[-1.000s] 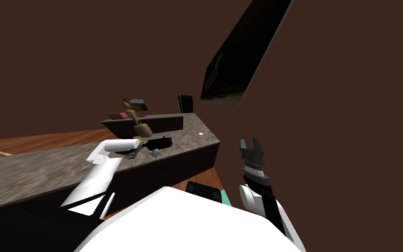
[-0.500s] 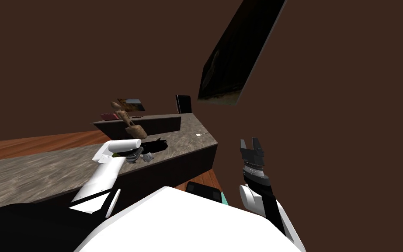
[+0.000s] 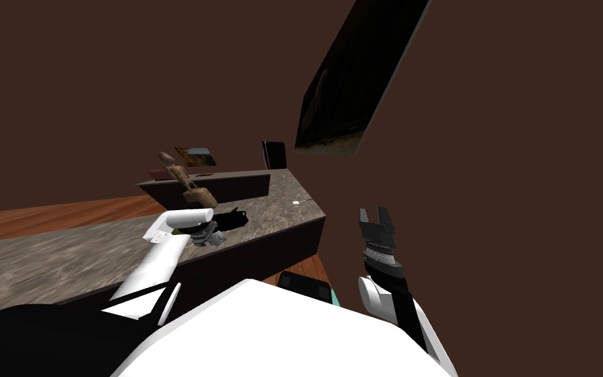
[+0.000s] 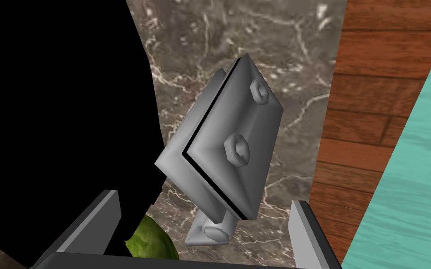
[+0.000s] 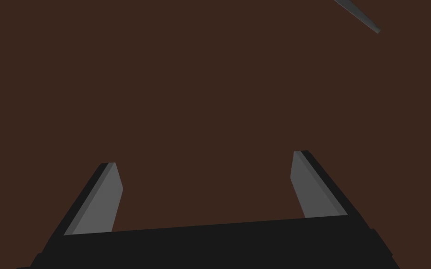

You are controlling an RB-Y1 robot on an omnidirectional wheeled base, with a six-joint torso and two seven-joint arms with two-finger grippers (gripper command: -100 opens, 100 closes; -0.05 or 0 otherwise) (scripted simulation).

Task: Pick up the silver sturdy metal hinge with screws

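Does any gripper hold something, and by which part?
Nothing is held. The open left gripper straddles the grey bolted metal hinge, untouched; the right gripper is open.

This looks like a room in a home. A long stone counter (image 3: 65,262) with white veins stands on a wood floor (image 3: 58,215). Brown walls (image 3: 97,78) rise behind the counter. A dark picture (image 3: 352,78) hangs above its far end. A small brown figure (image 3: 186,183) stands on it.
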